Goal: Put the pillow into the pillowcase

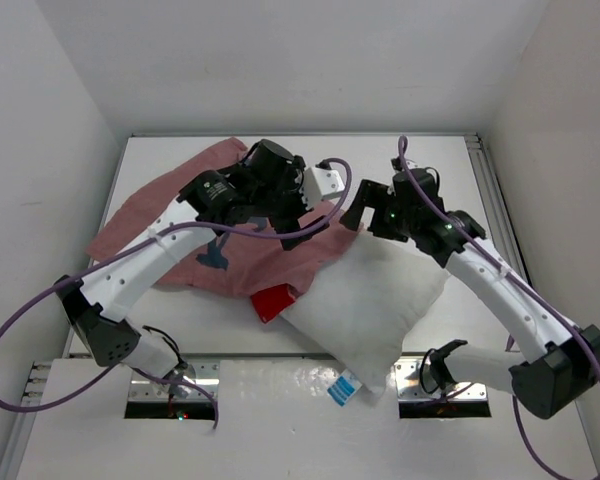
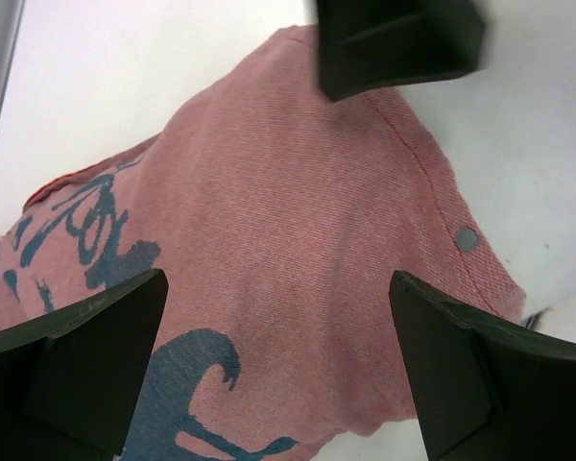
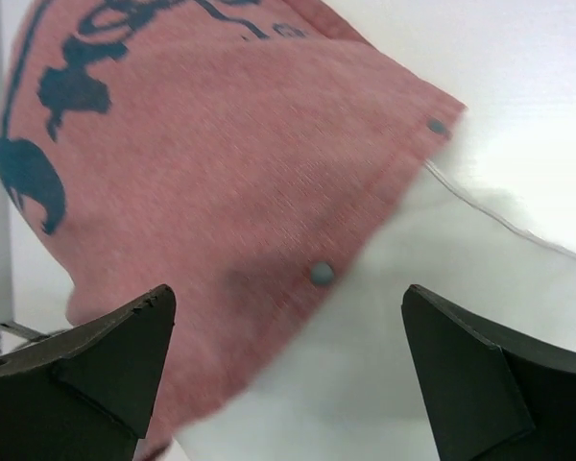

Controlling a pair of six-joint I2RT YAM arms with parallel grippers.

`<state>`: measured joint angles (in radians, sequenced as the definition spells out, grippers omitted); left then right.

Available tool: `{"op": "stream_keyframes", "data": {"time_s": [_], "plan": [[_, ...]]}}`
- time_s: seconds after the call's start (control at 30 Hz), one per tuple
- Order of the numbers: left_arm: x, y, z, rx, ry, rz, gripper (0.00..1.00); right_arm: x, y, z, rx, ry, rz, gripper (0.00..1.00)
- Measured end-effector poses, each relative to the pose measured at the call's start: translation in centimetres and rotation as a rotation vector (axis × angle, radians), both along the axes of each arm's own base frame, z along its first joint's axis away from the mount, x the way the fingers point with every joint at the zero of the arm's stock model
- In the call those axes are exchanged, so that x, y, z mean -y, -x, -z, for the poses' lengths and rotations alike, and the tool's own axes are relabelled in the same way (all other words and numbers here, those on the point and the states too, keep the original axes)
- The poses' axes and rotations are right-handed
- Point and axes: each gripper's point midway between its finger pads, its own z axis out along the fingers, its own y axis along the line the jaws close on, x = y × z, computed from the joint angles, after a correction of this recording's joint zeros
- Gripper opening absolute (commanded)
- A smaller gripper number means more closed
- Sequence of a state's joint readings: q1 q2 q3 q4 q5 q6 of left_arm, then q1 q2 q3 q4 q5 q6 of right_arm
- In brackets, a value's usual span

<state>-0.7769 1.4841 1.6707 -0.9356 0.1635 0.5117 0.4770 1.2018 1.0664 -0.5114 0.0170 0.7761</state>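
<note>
The pillowcase (image 1: 195, 235) lies spread on the left half of the table with its pinkish inside up and a red patch (image 1: 270, 301) at its near edge. The white pillow (image 1: 375, 295) lies at centre-right, its far corner against the pillowcase's right edge and its blue tag (image 1: 342, 388) at the near edge. My left gripper (image 1: 315, 203) hovers open over the pillowcase (image 2: 298, 250), nothing between its fingers (image 2: 86, 370). My right gripper (image 1: 358, 213) is close beside it, open above the pillowcase's (image 3: 202, 173) snap-button edge (image 3: 322, 274), where white pillow (image 3: 394, 375) shows.
White walls close in the table (image 1: 430, 165) on the left, back and right. A metal rail (image 1: 485, 190) runs along the table's right edge. The right gripper's black finger (image 2: 398, 38) shows at the top of the left wrist view. Purple cables trail from both arms.
</note>
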Motion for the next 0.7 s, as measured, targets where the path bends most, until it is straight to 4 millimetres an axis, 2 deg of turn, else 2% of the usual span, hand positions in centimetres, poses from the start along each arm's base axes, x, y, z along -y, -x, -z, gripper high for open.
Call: {"op": "stream_keyframes", "data": {"time_s": [0.27, 0.4, 0.57, 0.63, 0.7], "plan": [[-0.3, -1.0, 0.1, 0.026, 0.007, -0.065, 1.00, 3.6, 3.6, -2.1, 0.046, 0.018, 0.021, 0.99], [0.3, -1.6, -0.3, 0.042, 0.034, -0.076, 1.00, 5.3, 5.2, -1.9, 0.041, 0.018, 0.052, 0.99], [1.9, -3.4, 1.0, 0.046, 0.041, -0.093, 1.00, 6.4, 6.6, 0.7, -0.032, 0.049, 0.072, 0.99], [2.3, -4.1, 2.2, 0.040, 0.031, -0.104, 1.00, 6.4, 7.0, 2.5, -0.077, 0.064, 0.068, 0.99], [2.4, -4.7, 4.5, 0.021, -0.004, -0.121, 1.00, 6.2, 7.6, 5.1, -0.146, 0.076, 0.049, 0.97]]}}
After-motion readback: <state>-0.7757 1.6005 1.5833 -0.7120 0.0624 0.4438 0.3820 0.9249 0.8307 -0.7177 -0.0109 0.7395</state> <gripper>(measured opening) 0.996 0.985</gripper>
